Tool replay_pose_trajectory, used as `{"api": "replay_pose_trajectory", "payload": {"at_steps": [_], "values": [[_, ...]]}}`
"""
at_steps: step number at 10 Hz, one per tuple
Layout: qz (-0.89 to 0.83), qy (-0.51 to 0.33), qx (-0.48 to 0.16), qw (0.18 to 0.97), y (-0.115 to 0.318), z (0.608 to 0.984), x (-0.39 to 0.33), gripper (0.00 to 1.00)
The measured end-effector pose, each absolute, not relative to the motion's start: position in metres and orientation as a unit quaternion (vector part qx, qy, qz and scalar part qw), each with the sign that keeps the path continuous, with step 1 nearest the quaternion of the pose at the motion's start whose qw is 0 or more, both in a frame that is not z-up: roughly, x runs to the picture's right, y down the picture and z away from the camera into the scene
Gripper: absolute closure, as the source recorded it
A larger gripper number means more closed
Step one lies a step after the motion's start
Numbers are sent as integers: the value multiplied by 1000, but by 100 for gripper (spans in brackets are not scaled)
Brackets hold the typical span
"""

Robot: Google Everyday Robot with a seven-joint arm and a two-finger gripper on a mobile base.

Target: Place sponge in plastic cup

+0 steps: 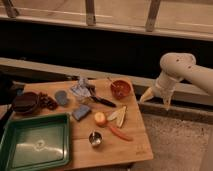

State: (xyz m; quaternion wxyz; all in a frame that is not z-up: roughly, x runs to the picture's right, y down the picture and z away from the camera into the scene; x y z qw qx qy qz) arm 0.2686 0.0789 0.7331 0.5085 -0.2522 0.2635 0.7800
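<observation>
Sponge: grey-blue rectangular sponge (81, 112), flat on the wooden table (136, 146), just beside the green plastic tray (11, 131).
Bowl: orange-red plastic bowl (120, 89), upright at the table's far right, apart from the sponge.
Gripper: two-finger gripper (156, 100), off the table's right edge, fingers spread, empty.

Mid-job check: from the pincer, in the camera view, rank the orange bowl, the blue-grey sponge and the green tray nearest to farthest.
The pincer hangs just off the right edge of the table.
1. Orange bowl: back right of the table.
2. Blue-grey sponge: mid-table.
3. Green tray: front left corner.
</observation>
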Motion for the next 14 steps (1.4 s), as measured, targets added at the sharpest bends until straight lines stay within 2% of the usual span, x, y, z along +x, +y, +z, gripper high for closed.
{"api": "replay_pose_trajectory", "payload": {"at_steps": [8,14], "values": [[773,245,-252,528,71,736,254,20],[726,204,-258,604,39,748,171,20]]}}
